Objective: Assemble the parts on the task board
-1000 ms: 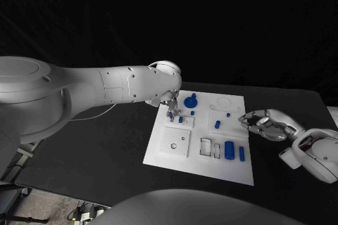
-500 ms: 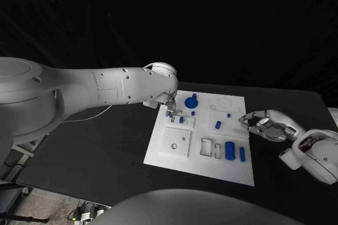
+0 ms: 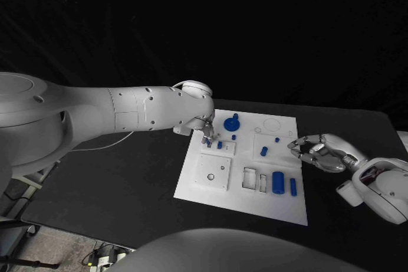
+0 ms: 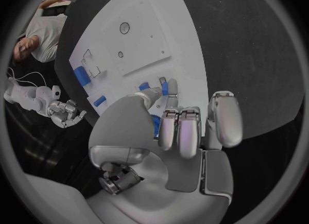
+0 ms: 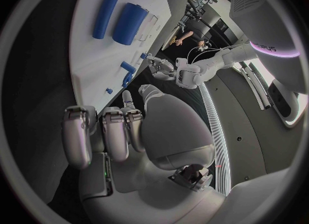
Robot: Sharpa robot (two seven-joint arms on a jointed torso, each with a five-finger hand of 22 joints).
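surface [image 3: 127, 183]: black, carries the task board [image 3: 223, 192], a white plate at frame centre, slightly right.
near row, lower right of board: two blue cylinders lying flat side by side, thick one [image 3: 278, 180] and thin one [image 3: 292, 186]; two empty rectangular slots [image 3: 248, 177] just left of them.
lower left of board: raised white square block [image 3: 213, 170] with a small round hole.
right hand [image 3: 319, 152]: right of frame, at the board's right edge, level with mid-board. fingers curled in toward the palm, nothing in them.
mid board: small blue peg [image 3: 263, 151] lying tilted, tiny blue stud [image 3: 276, 139] just beyond it.
left hand [image 3: 202, 128]: centre of frame, over the board's upper left corner, mostly hidden under the white forearm. fingers [image 4: 181, 131] pressed together, tips down at the small blue pegs [image 3: 213, 144] standing there; cannot tell if they pinch one.
far end of board: blue round knob part [image 3: 230, 123], upper centre; circular outline [image 3: 272, 124] to its right.
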